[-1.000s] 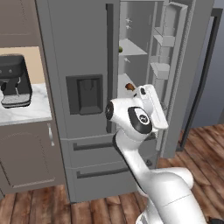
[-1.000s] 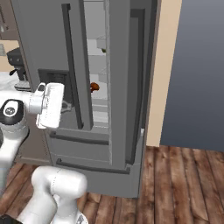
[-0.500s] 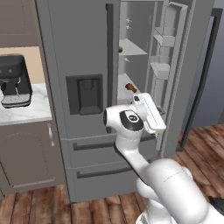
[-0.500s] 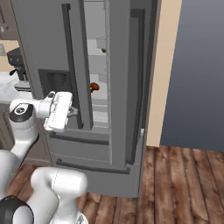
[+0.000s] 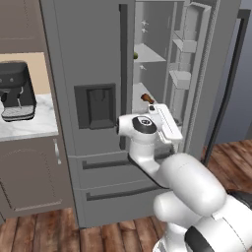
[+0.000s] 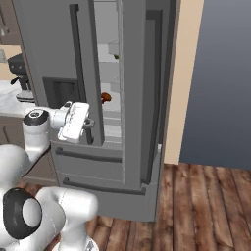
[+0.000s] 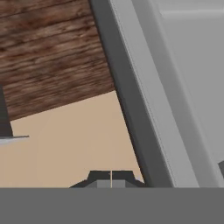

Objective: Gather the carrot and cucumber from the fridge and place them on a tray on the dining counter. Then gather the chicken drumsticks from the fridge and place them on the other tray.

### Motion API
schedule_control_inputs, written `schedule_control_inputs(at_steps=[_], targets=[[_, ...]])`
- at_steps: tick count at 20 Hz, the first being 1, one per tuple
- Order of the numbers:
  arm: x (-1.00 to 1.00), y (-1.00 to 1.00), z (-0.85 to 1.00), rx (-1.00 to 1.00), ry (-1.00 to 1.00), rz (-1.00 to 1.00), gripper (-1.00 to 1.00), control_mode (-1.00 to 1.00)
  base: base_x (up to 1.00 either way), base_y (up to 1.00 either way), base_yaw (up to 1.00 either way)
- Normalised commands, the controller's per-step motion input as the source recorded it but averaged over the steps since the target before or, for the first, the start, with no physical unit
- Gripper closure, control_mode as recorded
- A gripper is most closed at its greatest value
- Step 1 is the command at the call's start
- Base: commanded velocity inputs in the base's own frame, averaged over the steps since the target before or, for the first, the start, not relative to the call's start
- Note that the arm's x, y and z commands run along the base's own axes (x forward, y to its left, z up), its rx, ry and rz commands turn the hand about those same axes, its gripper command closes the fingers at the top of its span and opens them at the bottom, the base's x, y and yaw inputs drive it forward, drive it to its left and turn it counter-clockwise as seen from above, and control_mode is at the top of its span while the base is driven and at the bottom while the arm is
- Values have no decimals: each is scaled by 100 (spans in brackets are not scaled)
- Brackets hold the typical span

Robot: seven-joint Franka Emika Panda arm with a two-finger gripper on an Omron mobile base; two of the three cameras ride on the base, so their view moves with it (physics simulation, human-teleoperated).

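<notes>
Fingers (image 7: 111, 180) are clenched on nothing just outside the open fridge (image 5: 98, 59), and I judge my target, the brown chicken drumstick (image 5: 146, 98) near its shelf's front edge, lies above and deeper inside.

The fridge (image 5: 98, 59) is flat grey with darker grey handles and a pale interior. At nine o'clock a black coffee machine (image 5: 17, 91) sits on a white marbled counter (image 5: 29, 129). Brown plank floor (image 6: 196, 206); beige wall (image 6: 184, 73).
</notes>
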Motion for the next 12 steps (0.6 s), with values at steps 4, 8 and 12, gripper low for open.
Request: schedule_control_inputs(at_steps=[4, 8, 12], targets=[[44, -12, -25, -1, 2, 0, 100, -100, 0, 0, 0], [33, -16, -30, 0, 0, 0, 100, -100, 0, 0, 0], [31, -22, -29, 0, 0, 0, 100, -100, 0, 0, 0]])
